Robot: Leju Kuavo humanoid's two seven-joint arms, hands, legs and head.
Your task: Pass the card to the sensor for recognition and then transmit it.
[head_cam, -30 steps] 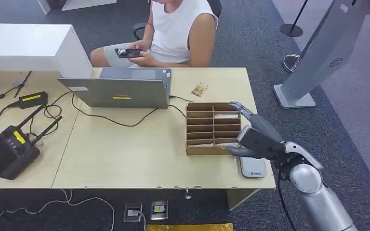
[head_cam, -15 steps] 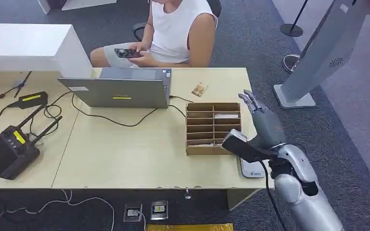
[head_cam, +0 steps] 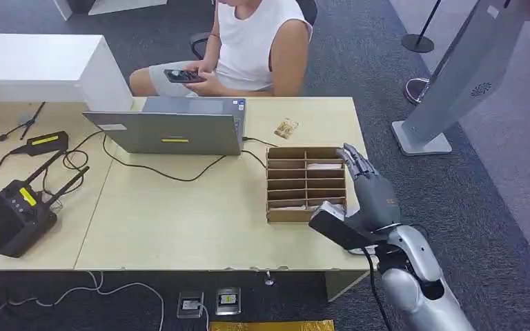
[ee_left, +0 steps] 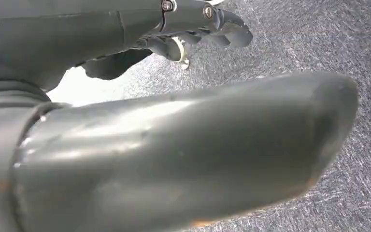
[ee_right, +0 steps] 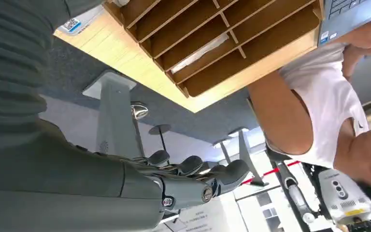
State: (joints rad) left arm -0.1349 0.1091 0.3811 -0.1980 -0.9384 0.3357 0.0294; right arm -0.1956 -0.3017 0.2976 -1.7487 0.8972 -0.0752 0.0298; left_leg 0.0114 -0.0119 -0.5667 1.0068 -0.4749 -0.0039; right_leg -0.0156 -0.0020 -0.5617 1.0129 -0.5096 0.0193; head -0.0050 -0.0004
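1. Since 0.5 s ago: right hand (head_cam: 371, 196) nearer the robot, thumb now over the front right corner of the cardboard organizer (head_cam: 306, 183); white sensor (head_cam: 359, 249) at the tabletop (head_cam: 200, 214) edge now largely covered by the hand.
2. Fingers (head_cam: 354, 160) straight and apart, reaching along the organizer's right side, holding nothing.
3. Left hand (ee_left: 174, 145) above grey carpet, fingers (ee_left: 224, 29) curled in, nothing held.
4. Organizer split into 2 columns of slots; white card (head_cam: 323, 166) lying in an upper right slot, more pale cards (head_cam: 288, 205) in lower slots.
5. Laptop (head_cam: 172, 127) behind the organizer; seated person (head_cam: 248, 41) with a phone beyond.
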